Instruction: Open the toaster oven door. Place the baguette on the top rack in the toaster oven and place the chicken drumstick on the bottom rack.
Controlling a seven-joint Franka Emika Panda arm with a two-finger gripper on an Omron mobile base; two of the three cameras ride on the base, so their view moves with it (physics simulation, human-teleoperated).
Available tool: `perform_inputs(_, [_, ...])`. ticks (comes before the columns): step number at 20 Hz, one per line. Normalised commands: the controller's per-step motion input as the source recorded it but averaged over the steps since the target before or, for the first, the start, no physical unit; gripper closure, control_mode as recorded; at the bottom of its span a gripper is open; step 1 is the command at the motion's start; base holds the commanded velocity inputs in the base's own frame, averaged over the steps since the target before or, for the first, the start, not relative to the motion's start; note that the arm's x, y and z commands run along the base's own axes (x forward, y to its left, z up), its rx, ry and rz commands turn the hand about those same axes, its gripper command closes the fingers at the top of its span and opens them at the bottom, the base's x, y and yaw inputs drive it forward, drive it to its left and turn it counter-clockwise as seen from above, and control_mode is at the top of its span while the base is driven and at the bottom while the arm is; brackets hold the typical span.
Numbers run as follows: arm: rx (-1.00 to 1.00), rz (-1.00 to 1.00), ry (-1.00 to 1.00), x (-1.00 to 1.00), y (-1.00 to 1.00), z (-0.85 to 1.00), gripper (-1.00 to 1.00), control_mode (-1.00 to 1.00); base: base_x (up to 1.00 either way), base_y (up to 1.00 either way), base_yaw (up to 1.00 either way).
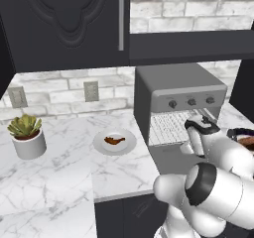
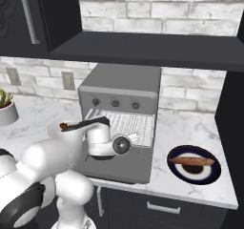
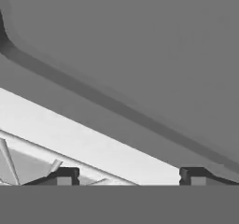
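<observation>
The toaster oven (image 1: 174, 86) (image 2: 125, 85) stands on the counter with its door (image 1: 168, 158) (image 2: 121, 168) dropped open and lying flat. Wire racks (image 1: 167, 127) (image 2: 131, 124) show inside. My hand (image 2: 101, 140) hovers just above the open door, at the mouth of the oven. My gripper (image 3: 129, 176) is open and empty, close over the grey door panel (image 3: 140, 41), with rack wires (image 3: 28, 148) at lower left. The baguette (image 2: 192, 161) lies on a dark plate (image 2: 209, 175) right of the oven. The chicken drumstick (image 1: 114, 141) lies on a white plate (image 1: 126, 134) left of it.
A potted plant (image 1: 29, 135) (image 2: 5, 109) sits at the far left of the marble counter (image 1: 59, 167). Dark upper cabinets (image 1: 64, 24) and a dark shelf (image 2: 152, 49) hang above the oven. My arm (image 1: 218, 187) covers part of the dark plate in the left base view.
</observation>
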Motion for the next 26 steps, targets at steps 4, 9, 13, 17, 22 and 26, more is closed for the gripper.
perform_inputs(4, [-0.09,0.12,0.36,-0.86,-0.05,-0.13,1.0,-1.0,0.0,0.0,0.0])
perform_inputs(9, [-0.1,0.12,0.31,-0.81,0.0,-0.02,1.0,-1.0,0.0,0.0,0.0])
perform_inputs(13, [-0.19,0.14,0.12,-0.77,0.18,-0.06,1.0,-1.0,0.0,0.0,0.0])
perform_inputs(17, [-0.16,0.02,0.0,-0.17,0.48,0.28,-1.0,-1.0,0.0,0.0,0.0])
perform_inputs(22, [-0.09,0.13,0.03,-0.01,0.45,1.0,-1.0,-1.0,0.0,0.0,0.0])
perform_inputs(26, [-0.31,0.24,0.04,-0.03,1.0,0.84,-1.0,-1.0,0.0,0.0,0.0])
